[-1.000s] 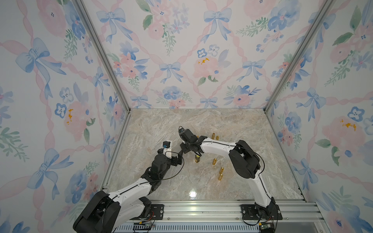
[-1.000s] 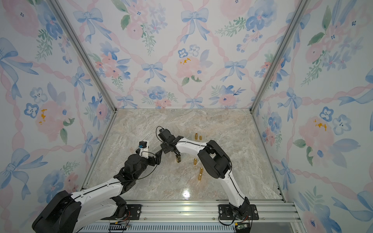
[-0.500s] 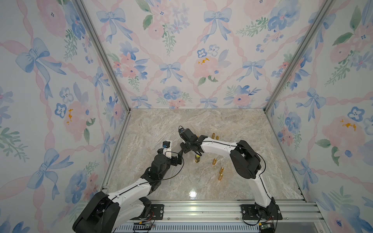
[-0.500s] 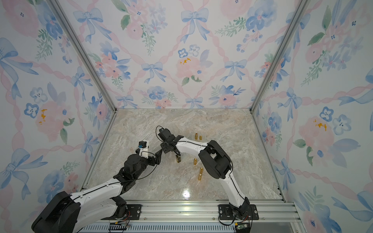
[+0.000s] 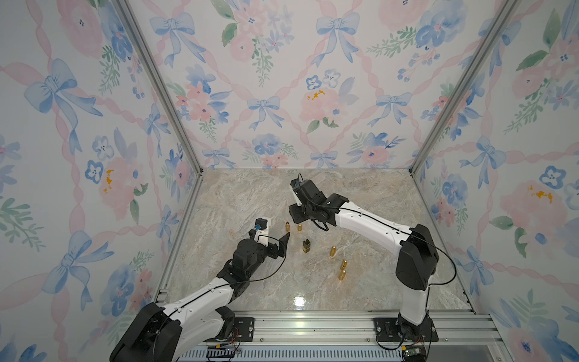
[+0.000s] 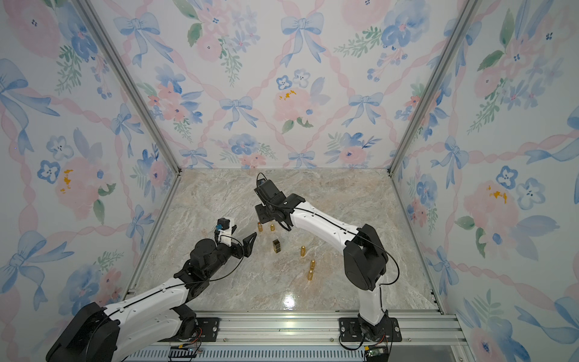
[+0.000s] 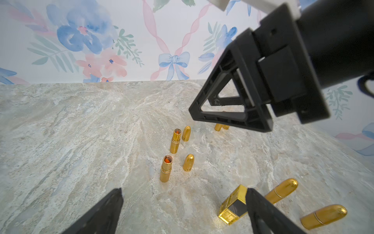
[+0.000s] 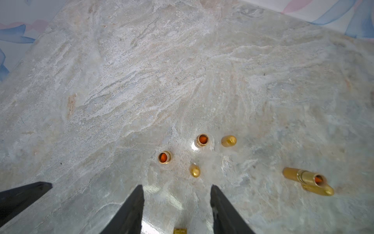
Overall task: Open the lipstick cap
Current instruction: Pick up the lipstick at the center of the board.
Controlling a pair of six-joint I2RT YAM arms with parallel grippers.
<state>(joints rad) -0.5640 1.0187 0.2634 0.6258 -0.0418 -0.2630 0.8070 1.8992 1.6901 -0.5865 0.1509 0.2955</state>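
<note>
Floral-papered walls (image 5: 282, 94) box in a marble bench (image 5: 250, 194). We judge one uncapping finished: the right tool (image 8: 177, 189) hangs parted and empty above a loose cap (image 8: 194, 170). The left tool (image 7: 183, 200) gapes wide, empty — beside it stands the square lipstick (image 5: 306, 246), capped, needing one tool on its base, the other on its cap.

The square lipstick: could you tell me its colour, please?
Square lipstick: gold with a black panel, best in the left wrist view.

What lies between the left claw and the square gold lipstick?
Only bare marble, as the left wrist view shows; one finger of the left claw partly hides the square gold lipstick.
</note>
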